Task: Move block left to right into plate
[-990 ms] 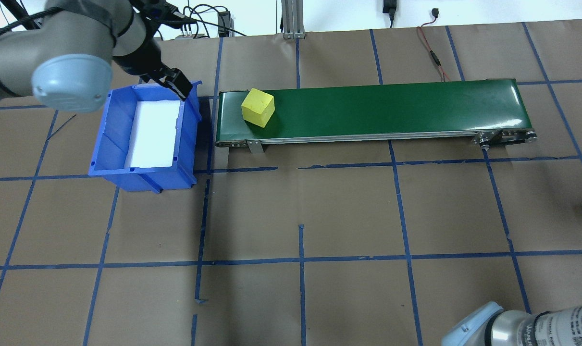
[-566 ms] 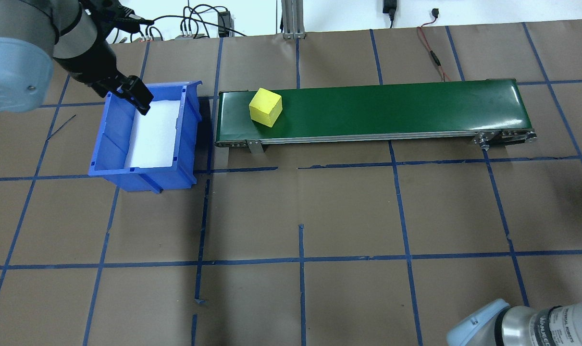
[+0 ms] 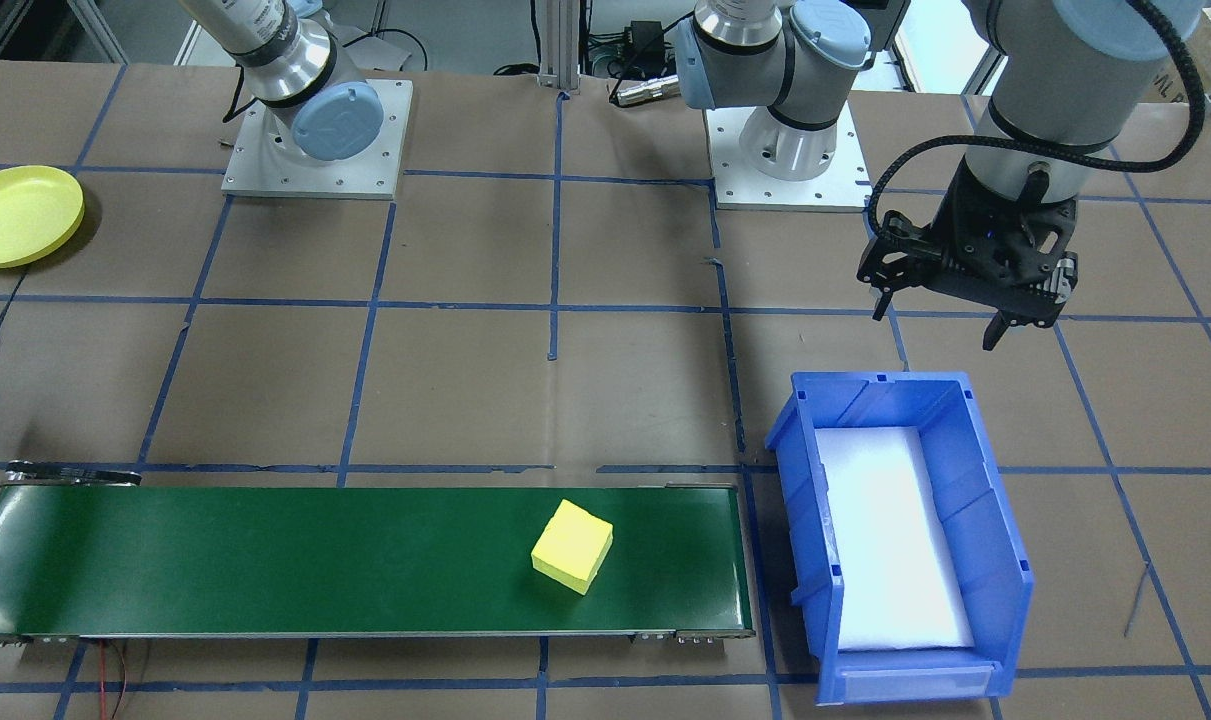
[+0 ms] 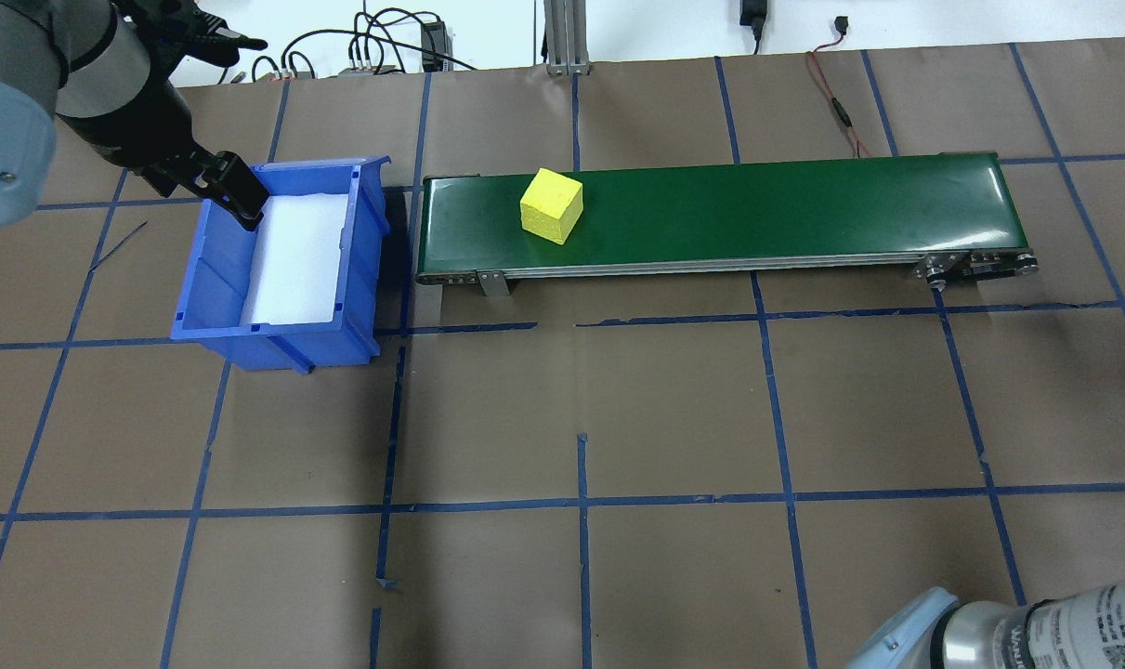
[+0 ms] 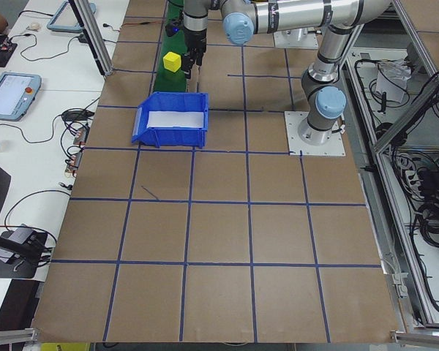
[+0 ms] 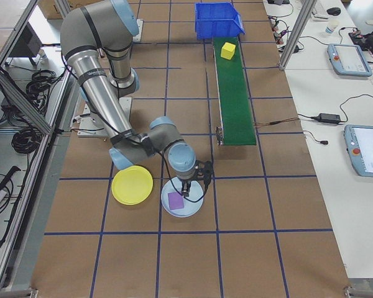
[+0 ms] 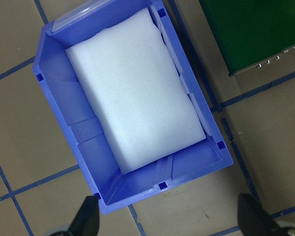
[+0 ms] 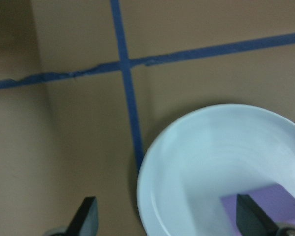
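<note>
Brown-papered tabletop (image 4: 673, 409), taped in blue squares. Left gripper (image 3: 943, 318) hangs with fingers spread and empty above the blue bin's (image 4: 211, 279) edge. Yellow block (image 4: 551, 205) sits on the green conveyor (image 4: 785, 209), well off from those fingers. Right gripper (image 8: 164, 219) moves, fingers apart, above a pale blue plate (image 8: 206, 162); it should meet the block squarely at the belt's end, then carry it to the yellow plate (image 6: 132, 185).

A yellow foam cube block (image 4: 551, 206) sits on the long green conveyor belt (image 4: 757, 209), toward the belt's end on the robot's left. Just beyond that end stands a blue plastic bin (image 4: 214, 279) with a white foam pad (image 4: 297, 260) lying in it. The left gripper (image 3: 935, 330) hangs on the robot's side of the bin. Well apart, past the belt's other end, a round yellow plastic plate (image 6: 132, 185) lies near a pale blue round plate (image 6: 189, 212), which holds a purple block (image 6: 175, 200) under the right gripper (image 6: 194, 186).
</note>
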`<state>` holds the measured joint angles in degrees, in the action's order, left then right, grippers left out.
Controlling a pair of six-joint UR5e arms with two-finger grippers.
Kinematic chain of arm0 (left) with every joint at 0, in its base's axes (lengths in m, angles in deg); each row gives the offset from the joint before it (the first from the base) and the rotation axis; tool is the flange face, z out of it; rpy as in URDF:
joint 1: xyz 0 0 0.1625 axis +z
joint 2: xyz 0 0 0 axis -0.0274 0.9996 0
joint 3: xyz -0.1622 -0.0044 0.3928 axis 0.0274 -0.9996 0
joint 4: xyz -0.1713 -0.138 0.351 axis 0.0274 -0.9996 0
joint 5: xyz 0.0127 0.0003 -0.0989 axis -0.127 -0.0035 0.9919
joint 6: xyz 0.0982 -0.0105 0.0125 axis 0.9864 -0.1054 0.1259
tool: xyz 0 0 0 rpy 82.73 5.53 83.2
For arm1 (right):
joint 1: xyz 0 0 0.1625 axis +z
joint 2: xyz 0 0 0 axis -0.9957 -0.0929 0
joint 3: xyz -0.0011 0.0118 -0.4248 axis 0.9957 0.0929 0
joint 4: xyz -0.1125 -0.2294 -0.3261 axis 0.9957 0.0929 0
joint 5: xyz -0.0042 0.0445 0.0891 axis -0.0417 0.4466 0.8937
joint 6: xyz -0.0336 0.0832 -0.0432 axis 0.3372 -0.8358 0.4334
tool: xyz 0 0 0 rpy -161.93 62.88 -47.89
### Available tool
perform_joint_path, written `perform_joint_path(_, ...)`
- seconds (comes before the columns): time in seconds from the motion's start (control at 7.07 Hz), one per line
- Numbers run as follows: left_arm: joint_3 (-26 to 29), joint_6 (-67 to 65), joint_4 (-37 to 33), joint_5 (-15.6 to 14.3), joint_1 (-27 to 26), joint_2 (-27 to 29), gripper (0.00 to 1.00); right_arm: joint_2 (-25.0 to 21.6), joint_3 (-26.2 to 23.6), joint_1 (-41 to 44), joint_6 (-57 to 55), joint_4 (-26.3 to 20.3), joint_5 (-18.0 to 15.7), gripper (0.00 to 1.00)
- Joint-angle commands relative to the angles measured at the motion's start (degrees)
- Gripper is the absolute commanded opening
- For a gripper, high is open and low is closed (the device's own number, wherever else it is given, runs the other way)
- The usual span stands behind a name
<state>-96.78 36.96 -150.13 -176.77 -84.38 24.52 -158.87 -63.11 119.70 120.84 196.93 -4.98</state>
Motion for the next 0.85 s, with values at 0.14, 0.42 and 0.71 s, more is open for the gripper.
perform_joint_path(0.14,0.1,-12.6,0.0,0.0,-1.2,-0.1,1.0,-1.1,0.4,14.6,-21.6,-0.7,8.4,1.0)
perform_joint_path(0.42,0.6,-17.2,-0.5,-0.6,-1.2,-0.2,1.0,-1.2,0.7,21.9,-30.2,-0.3,11.0,1.0)
perform_joint_path(0.71,0.3,-26.4,-0.7,-0.7,-1.2,-0.3,1.0,0.9,3.0,26.6,-36.7,5.3,11.9,1.0)
